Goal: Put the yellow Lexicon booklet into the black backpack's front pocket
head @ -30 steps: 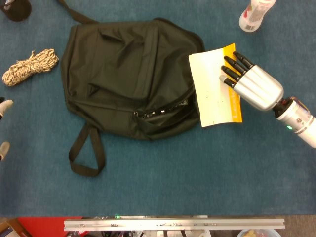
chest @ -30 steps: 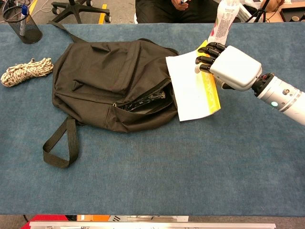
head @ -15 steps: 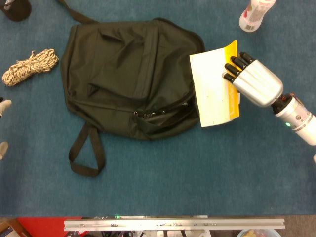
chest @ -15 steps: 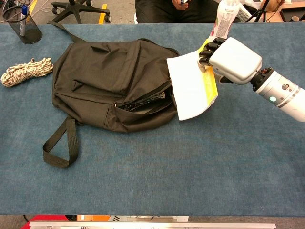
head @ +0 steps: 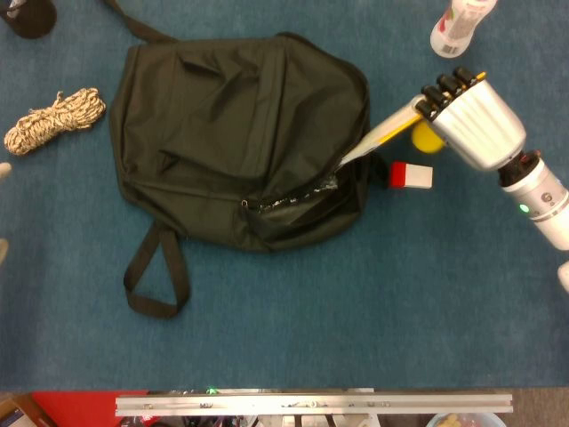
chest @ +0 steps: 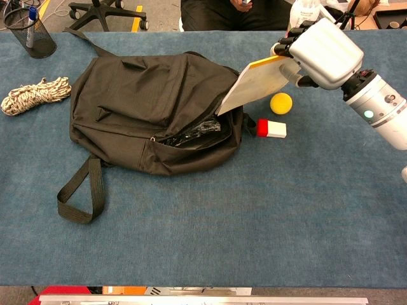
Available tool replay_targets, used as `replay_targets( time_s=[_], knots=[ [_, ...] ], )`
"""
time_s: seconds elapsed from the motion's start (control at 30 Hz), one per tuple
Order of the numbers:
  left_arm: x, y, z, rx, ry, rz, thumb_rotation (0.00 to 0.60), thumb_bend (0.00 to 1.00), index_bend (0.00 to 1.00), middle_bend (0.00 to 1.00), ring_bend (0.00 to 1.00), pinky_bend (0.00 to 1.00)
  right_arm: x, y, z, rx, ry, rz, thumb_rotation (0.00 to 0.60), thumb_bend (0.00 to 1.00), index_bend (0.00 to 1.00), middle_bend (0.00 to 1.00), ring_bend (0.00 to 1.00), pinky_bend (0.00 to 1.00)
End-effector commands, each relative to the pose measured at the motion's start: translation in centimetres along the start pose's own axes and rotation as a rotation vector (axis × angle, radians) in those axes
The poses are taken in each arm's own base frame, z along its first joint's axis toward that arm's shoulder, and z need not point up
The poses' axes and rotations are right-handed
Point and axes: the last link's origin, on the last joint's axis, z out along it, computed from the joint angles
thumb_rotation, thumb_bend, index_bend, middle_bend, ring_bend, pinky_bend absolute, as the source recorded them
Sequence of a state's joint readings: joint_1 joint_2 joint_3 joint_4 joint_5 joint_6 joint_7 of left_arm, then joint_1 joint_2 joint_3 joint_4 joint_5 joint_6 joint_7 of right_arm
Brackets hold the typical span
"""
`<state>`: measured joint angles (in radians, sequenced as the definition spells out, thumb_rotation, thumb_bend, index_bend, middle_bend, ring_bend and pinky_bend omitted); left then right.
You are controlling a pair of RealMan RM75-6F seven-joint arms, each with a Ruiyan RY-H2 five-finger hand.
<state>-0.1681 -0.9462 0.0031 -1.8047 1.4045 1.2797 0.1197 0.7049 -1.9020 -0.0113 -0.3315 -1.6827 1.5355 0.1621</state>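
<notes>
The black backpack [head: 231,133] [chest: 140,101] lies flat on the blue table. Its front pocket [head: 298,203] [chest: 194,135] is unzipped and gapes toward the right. My right hand [head: 469,120] [chest: 321,51] grips the yellow Lexicon booklet [head: 382,133] [chest: 254,86] by its upper right end. The booklet is tilted steeply and shows its pale underside in the chest view. Its lower left corner sits by the backpack's right edge, just above the pocket opening. I see only the fingertips of my left hand, at the left edge of the head view.
A yellow ball [head: 428,139] [chest: 280,103] and a red-and-white block [head: 411,175] [chest: 271,128] lie right of the backpack, under the raised booklet. A bottle [head: 460,25] stands behind my hand. A rope coil [chest: 35,95] and a mesh pen holder [chest: 28,30] sit far left.
My right hand has lifted the booklet's right side off the table and tipped it steeply toward the pocket. The ball and block under it have come into view.
</notes>
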Motion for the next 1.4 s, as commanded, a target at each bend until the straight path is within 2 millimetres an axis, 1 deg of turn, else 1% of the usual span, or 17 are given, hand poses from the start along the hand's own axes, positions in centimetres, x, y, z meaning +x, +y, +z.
replay_targets(
  time_s=[0.03,0.2,0.37,0.5,0.6,0.73,0.9,1.1,1.23,1.4],
  knots=[
    [0.2,0.1,0.5,-0.012,0.010,0.008,0.600,0.29,0.11,0.08,0.13,0.17,0.8,0.7,0.3,-0.021,0.043,-0.005,0.600,0.39,0.80,0.68,0.51,0.51],
    [0.8,0.8,1.5,-0.063,0.016,0.016,0.600,0.29,0.11,0.09,0.13,0.17,2.2,2.0,0.1,-0.047,0.105,-0.026,0.600,0.39,0.80,0.69,0.52,0.51],
    [1.2,2.1,2.9,-0.151,-0.002,0.014,0.600,0.29,0.12,0.09,0.13,0.17,4.1,4.0,-1.0,-0.080,0.161,-0.056,0.600,0.39,0.80,0.69,0.52,0.52],
    [1.3,3.8,4.3,-0.243,-0.048,-0.005,0.600,0.29,0.13,0.09,0.13,0.17,5.8,5.6,-2.4,-0.115,0.195,-0.084,0.600,0.39,0.80,0.70,0.53,0.52],
    [1.4,5.3,5.1,-0.309,-0.076,-0.001,0.600,0.29,0.13,0.09,0.13,0.17,6.8,6.3,-3.4,-0.136,0.206,-0.094,0.600,0.39,0.80,0.70,0.53,0.52],
    [1.4,7.9,6.1,-0.410,-0.106,0.027,0.600,0.29,0.13,0.09,0.13,0.17,8.1,7.0,-4.7,-0.158,0.205,-0.116,0.600,0.39,0.80,0.70,0.53,0.52],
    [1.1,11.1,6.8,-0.509,-0.126,0.058,0.600,0.29,0.13,0.09,0.13,0.17,9.1,7.6,-6.3,-0.192,0.191,-0.129,0.600,0.39,0.80,0.70,0.54,0.53],
    [0.8,14.6,7.9,-0.593,-0.146,0.063,0.600,0.29,0.13,0.09,0.13,0.17,9.7,8.4,-7.4,-0.224,0.169,-0.147,0.600,0.39,0.80,0.71,0.54,0.53],
    [0.4,16.4,8.5,-0.625,-0.168,0.064,0.600,0.29,0.13,0.10,0.13,0.17,9.9,8.6,-8.2,-0.237,0.160,-0.145,0.600,0.39,0.80,0.71,0.54,0.53],
    [0.2,17.7,9.3,-0.632,-0.178,0.061,0.600,0.29,0.13,0.10,0.13,0.17,10.0,8.7,-8.8,-0.242,0.151,-0.152,0.600,0.39,0.80,0.71,0.54,0.53]
  ],
)
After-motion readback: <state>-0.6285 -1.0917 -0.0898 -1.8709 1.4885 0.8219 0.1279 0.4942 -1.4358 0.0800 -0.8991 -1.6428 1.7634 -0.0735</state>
